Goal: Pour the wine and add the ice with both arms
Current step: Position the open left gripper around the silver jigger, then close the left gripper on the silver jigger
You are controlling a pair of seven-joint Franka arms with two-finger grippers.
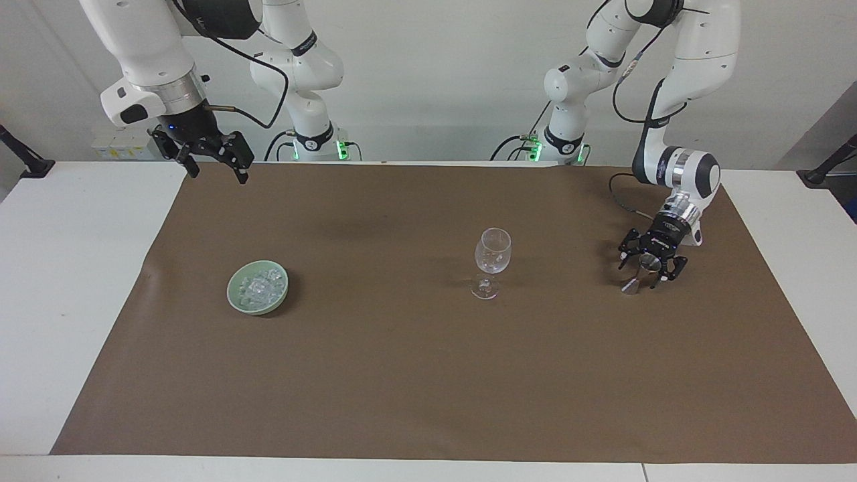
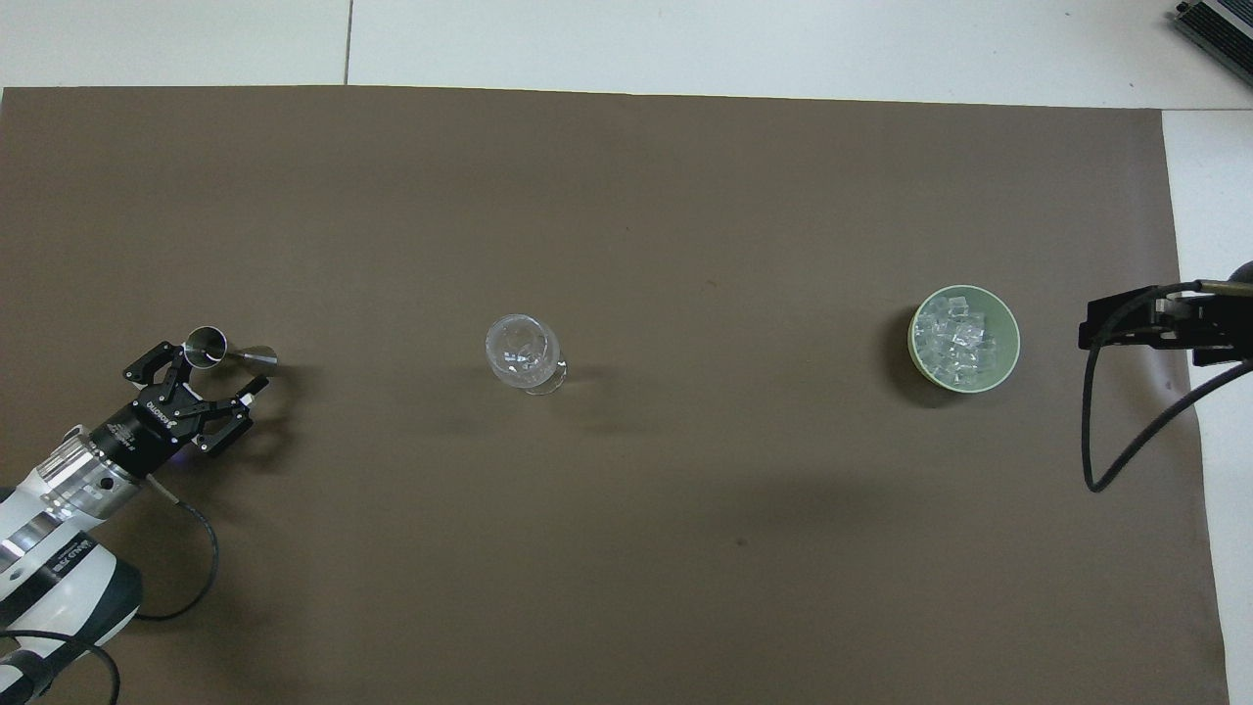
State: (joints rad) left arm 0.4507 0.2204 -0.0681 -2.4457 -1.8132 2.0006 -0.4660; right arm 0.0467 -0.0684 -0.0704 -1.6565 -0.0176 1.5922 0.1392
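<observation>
An empty clear wine glass (image 1: 492, 260) (image 2: 524, 352) stands mid-table. Ice (image 1: 260, 288) (image 2: 959, 336) is heaped in a green bowl (image 1: 236, 294) (image 2: 1010, 343) toward the right arm's end. A small metal jigger (image 1: 637, 276) (image 2: 227, 352) stands upright toward the left arm's end. My left gripper (image 1: 648, 264) (image 2: 206, 370) is low around it, open, a finger on each side; whether they touch it I cannot tell. My right gripper (image 1: 217, 173) hangs open and empty, high over the mat's edge at its own end. No wine shows in either view.
A brown mat (image 1: 402, 375) (image 2: 626, 196) covers most of the white table (image 1: 67, 268). The right arm's black cable (image 2: 1096, 431) loops down beside the bowl. The left arm's cable (image 1: 626, 197) trails on the mat near its wrist.
</observation>
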